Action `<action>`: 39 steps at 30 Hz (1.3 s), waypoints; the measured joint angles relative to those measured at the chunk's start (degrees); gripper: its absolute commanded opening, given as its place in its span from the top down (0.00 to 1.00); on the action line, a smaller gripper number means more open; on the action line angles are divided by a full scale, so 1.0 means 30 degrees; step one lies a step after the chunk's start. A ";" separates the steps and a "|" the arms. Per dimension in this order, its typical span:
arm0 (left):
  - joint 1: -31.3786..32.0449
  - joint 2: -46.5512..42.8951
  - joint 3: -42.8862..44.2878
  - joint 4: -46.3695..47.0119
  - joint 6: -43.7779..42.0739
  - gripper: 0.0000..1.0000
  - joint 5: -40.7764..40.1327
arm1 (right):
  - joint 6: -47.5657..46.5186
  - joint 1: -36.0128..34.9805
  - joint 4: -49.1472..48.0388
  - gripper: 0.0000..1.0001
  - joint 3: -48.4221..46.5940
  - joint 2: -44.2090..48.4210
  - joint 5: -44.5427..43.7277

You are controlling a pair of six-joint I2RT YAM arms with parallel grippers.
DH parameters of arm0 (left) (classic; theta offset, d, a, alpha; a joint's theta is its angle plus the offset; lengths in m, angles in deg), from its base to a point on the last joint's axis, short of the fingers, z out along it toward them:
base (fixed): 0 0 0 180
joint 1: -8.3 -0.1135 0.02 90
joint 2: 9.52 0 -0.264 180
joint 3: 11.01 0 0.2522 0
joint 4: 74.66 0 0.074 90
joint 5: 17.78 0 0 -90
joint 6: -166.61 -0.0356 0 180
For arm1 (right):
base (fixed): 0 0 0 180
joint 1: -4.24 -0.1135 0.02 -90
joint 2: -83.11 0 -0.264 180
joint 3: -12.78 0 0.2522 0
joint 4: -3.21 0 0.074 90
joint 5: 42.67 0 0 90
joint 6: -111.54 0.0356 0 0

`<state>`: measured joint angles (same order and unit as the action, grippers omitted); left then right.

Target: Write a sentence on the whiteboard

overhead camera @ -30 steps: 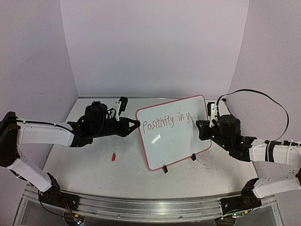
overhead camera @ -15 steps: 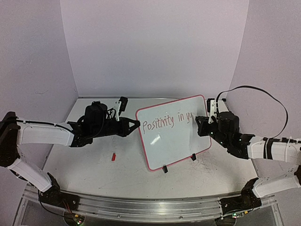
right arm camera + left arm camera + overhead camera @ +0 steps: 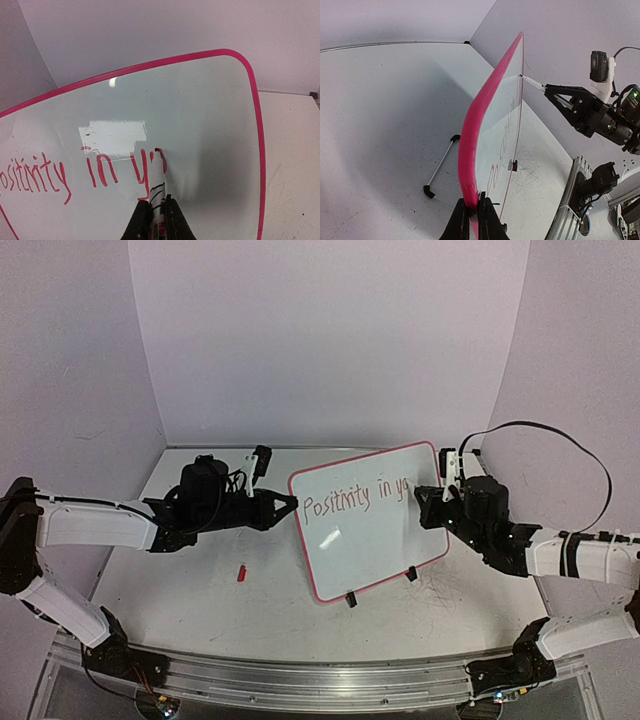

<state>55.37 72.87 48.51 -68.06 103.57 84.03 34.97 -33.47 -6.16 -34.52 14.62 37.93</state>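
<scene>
Sentence [image 3: 98, 171] cut off left, marker [image 3: 158, 192] covering last letter

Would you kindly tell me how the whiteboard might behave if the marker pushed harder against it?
It probably tips easily: the whiteboard stands tilted on two small clip feet, so the left tool pinching its edge likely matters. It looks thin and light, perhaps flexing slightly. Its glossy face seems slippery for the marker.

The whiteboard [image 3: 375, 540] stands tilted on two black clip feet; glossy white, pink-red frame. The sentence [image 3: 345, 502], red lettering, reads "Positivity in yo", one line.
</scene>
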 measured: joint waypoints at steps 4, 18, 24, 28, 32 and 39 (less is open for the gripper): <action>0.0000 0.0000 0.0000 -0.0002 0.0000 1.00 0.0001 | -0.0007 0.0026 -0.0006 1.00 0.0000 0.0000 0.0218; 0.0007 0.0007 0.0000 0.0005 -0.0015 1.00 0.0002 | -0.0022 0.0361 0.0353 1.00 0.0197 0.1904 -0.0067; 0.0005 0.0002 0.0000 0.0005 -0.0013 1.00 0.0002 | -0.0081 0.0434 0.0497 1.00 0.0197 0.1190 -0.0054; 0.0007 0.0000 0.0000 0.0005 -0.0012 1.00 0.0002 | -0.0117 0.0434 0.0503 1.00 0.0197 0.0938 -0.0059; 0.0007 0.0000 0.0000 0.0005 -0.0015 1.00 0.0002 | -0.0129 0.0434 0.0490 1.00 0.0184 0.0865 -0.0059; 0.0007 0.0001 0.0000 0.0005 -0.0015 1.00 0.0001 | -0.0189 0.0434 0.0435 1.00 0.0137 0.0481 -0.0059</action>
<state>55.39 72.87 48.51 -68.04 103.52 84.03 34.40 -32.16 -4.85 -34.11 16.07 37.75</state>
